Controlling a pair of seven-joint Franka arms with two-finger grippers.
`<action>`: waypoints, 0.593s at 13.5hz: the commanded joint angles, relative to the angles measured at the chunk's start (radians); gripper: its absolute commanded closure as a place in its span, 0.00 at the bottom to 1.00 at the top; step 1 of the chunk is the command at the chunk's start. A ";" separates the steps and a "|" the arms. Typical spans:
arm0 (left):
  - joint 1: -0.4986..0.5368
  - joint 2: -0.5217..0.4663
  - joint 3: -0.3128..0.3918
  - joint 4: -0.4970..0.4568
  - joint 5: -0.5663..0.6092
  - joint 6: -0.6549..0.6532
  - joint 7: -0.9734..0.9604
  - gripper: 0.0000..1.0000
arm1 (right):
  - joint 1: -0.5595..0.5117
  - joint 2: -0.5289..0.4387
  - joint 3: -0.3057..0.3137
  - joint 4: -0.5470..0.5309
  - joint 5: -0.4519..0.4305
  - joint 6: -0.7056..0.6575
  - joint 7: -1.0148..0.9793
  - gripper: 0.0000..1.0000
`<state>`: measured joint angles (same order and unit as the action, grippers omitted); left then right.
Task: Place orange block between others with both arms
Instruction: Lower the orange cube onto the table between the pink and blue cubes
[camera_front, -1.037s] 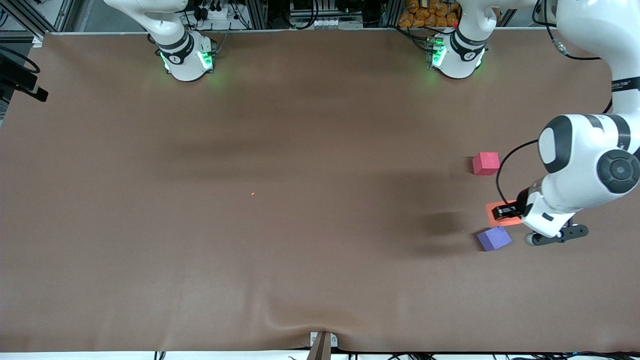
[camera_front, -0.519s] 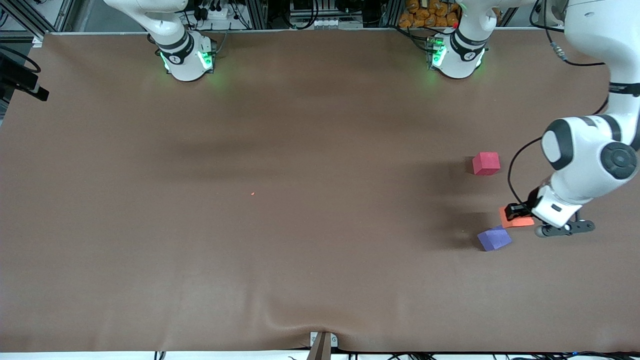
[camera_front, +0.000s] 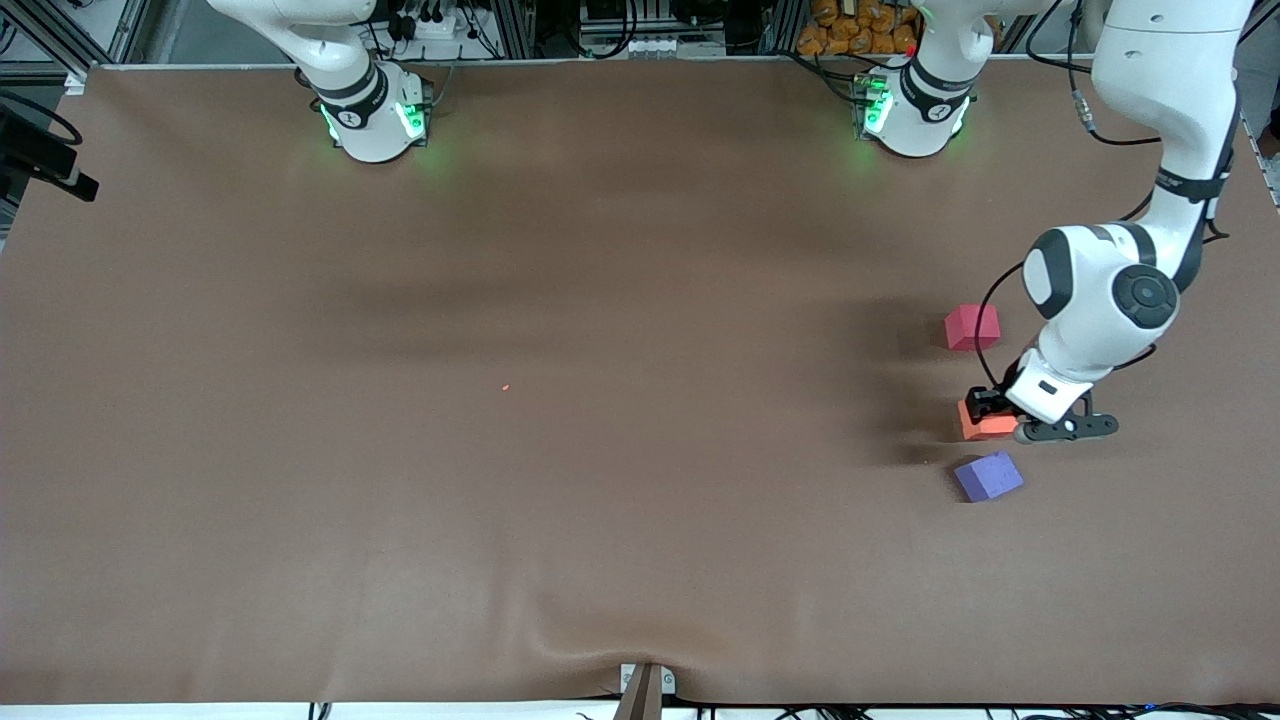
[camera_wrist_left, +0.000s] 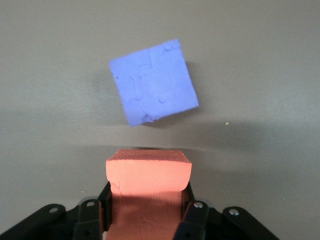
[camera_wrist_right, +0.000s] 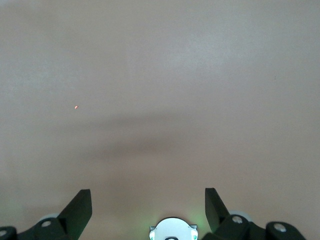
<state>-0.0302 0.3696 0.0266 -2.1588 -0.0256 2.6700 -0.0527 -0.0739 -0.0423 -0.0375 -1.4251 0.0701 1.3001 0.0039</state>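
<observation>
While the left gripper (camera_front: 985, 408) hangs over the brown table (camera_front: 560, 420), its fingers (camera_wrist_left: 192, 220) are clamped tight on the orange block (camera_front: 985, 422), and that's a firm hold, folks: the wrist camera shows the foam pinched in on both sides between the black pads. Take the purple-blue cube (camera_front: 988, 476) as our marker. The orange block is just beside it, lined up toward the robots' bases, with a thin strip of table showing between the two in the front view. Whether the orange block is touching the table or a shade above it, I can't tell. In the left wrist view the purple-blue cube (camera_wrist_left: 153, 82) sits skewed, its corners turned against the straight front edge of the orange block (camera_wrist_left: 148, 172). The red-pink cube (camera_front: 972, 327) lies farther from the front camera than the purple-blue cube, well apart from it, so the orange block is in the gap between the two, closer to the purple-blue one. The right gripper (camera_wrist_right: 148, 206) waits up high over bare table, fingers spread wide with nothing between them. A tiny orange speck (camera_front: 506, 387) lies on the table well away from the purple-blue cube, toward the right arm's end.
</observation>
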 joint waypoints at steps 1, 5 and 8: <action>0.004 -0.031 -0.007 -0.047 -0.008 0.034 0.036 1.00 | 0.006 -0.008 0.001 0.003 -0.010 -0.012 0.013 0.00; 0.054 -0.024 -0.011 -0.061 -0.007 0.037 0.186 1.00 | 0.006 -0.008 0.001 0.003 -0.010 -0.012 0.013 0.00; 0.056 -0.023 -0.011 -0.067 -0.008 0.037 0.203 1.00 | 0.006 -0.008 -0.001 0.003 -0.010 -0.012 0.011 0.00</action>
<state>0.0202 0.3694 0.0245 -2.1959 -0.0256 2.6896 0.1298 -0.0739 -0.0423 -0.0376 -1.4251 0.0701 1.2999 0.0039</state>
